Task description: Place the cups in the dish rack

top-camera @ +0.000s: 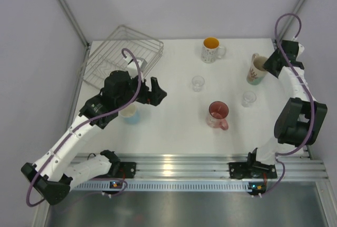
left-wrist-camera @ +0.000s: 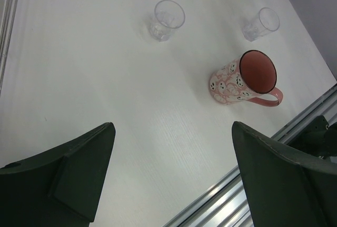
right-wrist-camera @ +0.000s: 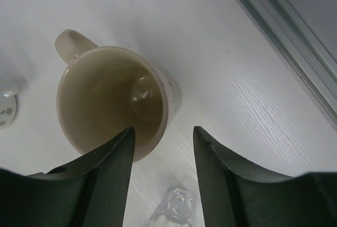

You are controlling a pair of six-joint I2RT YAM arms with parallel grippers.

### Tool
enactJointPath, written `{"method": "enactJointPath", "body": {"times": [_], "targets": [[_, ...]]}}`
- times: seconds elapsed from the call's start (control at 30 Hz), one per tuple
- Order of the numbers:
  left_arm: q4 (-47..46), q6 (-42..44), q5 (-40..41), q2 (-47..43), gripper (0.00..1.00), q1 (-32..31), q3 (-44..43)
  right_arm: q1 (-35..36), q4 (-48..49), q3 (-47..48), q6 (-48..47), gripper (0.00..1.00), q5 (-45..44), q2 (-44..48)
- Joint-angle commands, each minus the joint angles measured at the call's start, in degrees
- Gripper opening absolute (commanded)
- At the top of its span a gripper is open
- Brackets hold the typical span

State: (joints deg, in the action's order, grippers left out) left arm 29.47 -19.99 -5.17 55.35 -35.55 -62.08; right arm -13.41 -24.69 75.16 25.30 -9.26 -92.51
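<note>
The right claw (right-wrist-camera: 163, 132) is open and holds nothing. Its fingers (right-wrist-camera: 113, 174) hang just over the cream mug (right-wrist-camera: 105, 98), at the mug's 5 o'clock side in the wrist view. One finger covers a bit of the rim, and the mug's wall shows in the gap. I think it is about to pinch that wall. If it grabs only a thin bit of rim, the mug can slip or tip when it goes up. A small glass (right-wrist-camera: 174, 208) stands near, at the mug's 6 o'clock, and a swing could knock it over.

The left claw (top-camera: 154, 94) is open wide too, with nothing in it. In the top view the blue cup (top-camera: 130, 114) sits under that arm, at the claw's 8 o'clock. If the arm drops low, it could bump the cup.

The rack (top-camera: 124, 53) sits at 11 o'clock on the table (top-camera: 174, 132). The cream mug is at 2 o'clock, well apart from it. That is a long trip, so a loose hold could drop the mug on the way.

Now the count. There are six cups. Three are mugs: the cream mug, the pink mug (top-camera: 218, 114) and the dotted mug (top-camera: 210, 49) with yellow inside. One is the blue cup. Two are glasses: the small glass and the other glass (top-camera: 198, 83). There is one rack, and I see no cup in it. There are two claws.
</note>
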Motion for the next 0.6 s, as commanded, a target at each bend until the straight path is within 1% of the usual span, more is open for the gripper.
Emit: {"method": "enactJointPath", "body": {"times": [0.0, 0.2, 0.23, 0.3, 0.33, 0.37, 0.57], "targets": [[-3.63, 0.74, -0.81, 0.46, 0.98, -0.05, 0.03, -0.74, 2.89, 3.15, -4.64, 0.48, 3.27, -2.23], [-3.64, 0.3, -2.21, 0.37, 0.98, -0.05, -0.14, -0.83, 2.1, 4.03, -5.96, 0.36, 7.23, -5.13], [-3.81, 0.3, -2.21, 0.37, 0.98, -0.05, -0.14, -0.83, 2.01, 4.03, -6.31, 0.28, 7.5, -5.48], [-3.81, 0.3, -2.39, 0.2, 0.98, -0.05, -0.23, -0.83, 1.75, 4.21, -6.32, 0.16, 7.59, -5.93], [-3.81, 0.21, -2.56, 0.19, 0.98, -0.05, -0.23, -0.92, 1.57, 4.21, -6.4, 0.02, 7.5, -6.1], [-3.98, 0.3, -2.83, 0.19, 0.97, -0.05, -0.14, -0.83, 1.57, 4.3, -6.4, 0.0, 7.41, -6.19], [-4.07, -0.23, -3.97, 0.72, 0.96, -0.05, -0.05, -0.83, 1.83, 4.56, -6.67, 0.0, 7.32, -3.39]]}}
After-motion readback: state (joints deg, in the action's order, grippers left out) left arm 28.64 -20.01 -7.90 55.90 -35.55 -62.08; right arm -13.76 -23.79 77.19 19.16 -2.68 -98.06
